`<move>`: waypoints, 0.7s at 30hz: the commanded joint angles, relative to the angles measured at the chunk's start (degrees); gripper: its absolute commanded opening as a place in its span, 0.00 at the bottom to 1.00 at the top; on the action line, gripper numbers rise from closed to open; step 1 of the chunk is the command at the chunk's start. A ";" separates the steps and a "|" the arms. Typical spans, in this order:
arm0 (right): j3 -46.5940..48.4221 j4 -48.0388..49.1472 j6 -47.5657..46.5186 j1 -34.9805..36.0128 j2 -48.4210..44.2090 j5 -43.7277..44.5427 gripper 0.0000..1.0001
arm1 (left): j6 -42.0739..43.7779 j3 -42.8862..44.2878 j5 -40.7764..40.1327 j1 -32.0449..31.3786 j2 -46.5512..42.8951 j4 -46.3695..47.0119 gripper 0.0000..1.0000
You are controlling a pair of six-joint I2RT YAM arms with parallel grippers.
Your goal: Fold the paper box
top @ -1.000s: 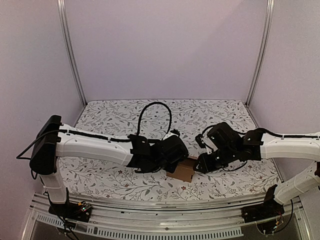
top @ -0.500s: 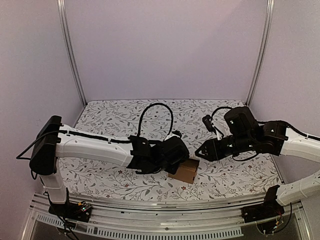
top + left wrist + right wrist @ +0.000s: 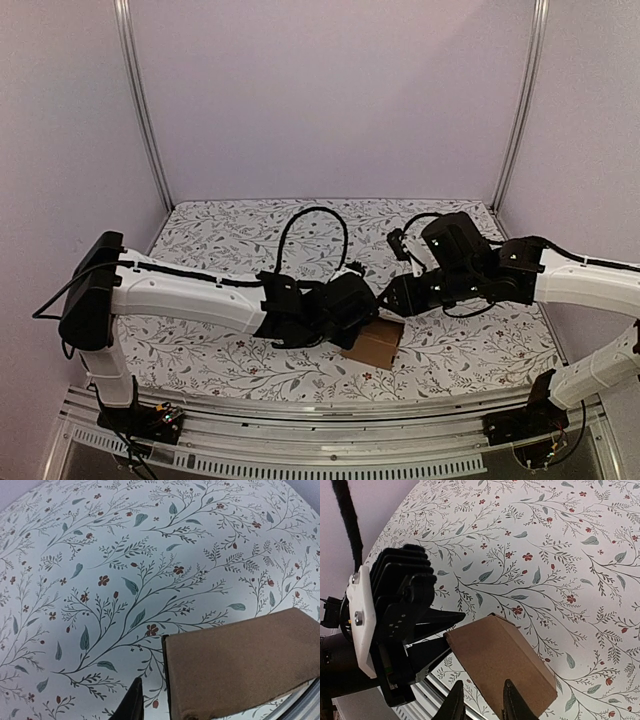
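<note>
The paper box (image 3: 372, 345) is a closed brown cardboard block lying on the floral tablecloth near the front middle. It also shows in the left wrist view (image 3: 240, 665) and in the right wrist view (image 3: 500, 660). My left gripper (image 3: 366, 308) is at the box's left end with its jaws apart. One finger (image 3: 132, 705) stands clear of the box edge, and the other is hidden behind the box. My right gripper (image 3: 390, 297) hovers just above the box. Its fingers (image 3: 456, 702) are a narrow gap apart and hold nothing.
The floral tablecloth (image 3: 450, 345) covers the table. A metal rail (image 3: 320, 405) runs along the front edge close to the box. Frame posts (image 3: 145, 110) and lilac walls close in the sides and back. A black cable loop (image 3: 310, 212) rises over the left arm.
My right gripper lifted away from the box's right side, swung up and right, then came back left over the box. The box now shows more of its top face. The left arm barely moved.
</note>
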 commanded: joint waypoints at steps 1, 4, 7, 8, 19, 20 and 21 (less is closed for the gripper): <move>-0.57 3.70 -0.06 0.35 2.61 -1.92 0.25 | 0.78 -1.00 3.66 -1.50 0.06 -2.11 0.22; -1.36 4.81 0.48 0.36 3.70 -2.67 0.25 | 0.92 -1.09 3.64 -1.50 -0.45 -1.92 0.27; -2.01 5.14 0.18 0.34 4.45 -3.22 0.25 | 1.06 -1.46 3.89 -1.50 -1.32 -1.32 0.32; -2.18 5.14 0.02 0.35 4.76 -3.42 0.25 | 1.23 -1.63 4.13 -1.50 -1.67 -1.00 0.33; -4.22 5.97 -0.10 0.36 1.92 -4.04 0.25 | 2.52 -4.09 6.62 -1.50 -5.63 2.74 0.46; -4.38 6.04 0.02 0.35 1.34 -4.27 0.25 | 2.64 -4.23 6.75 -1.50 -5.90 3.12 0.47; -4.51 6.18 0.07 0.29 0.68 -4.53 0.25 | 2.90 -4.37 6.85 -1.50 -6.07 3.31 0.47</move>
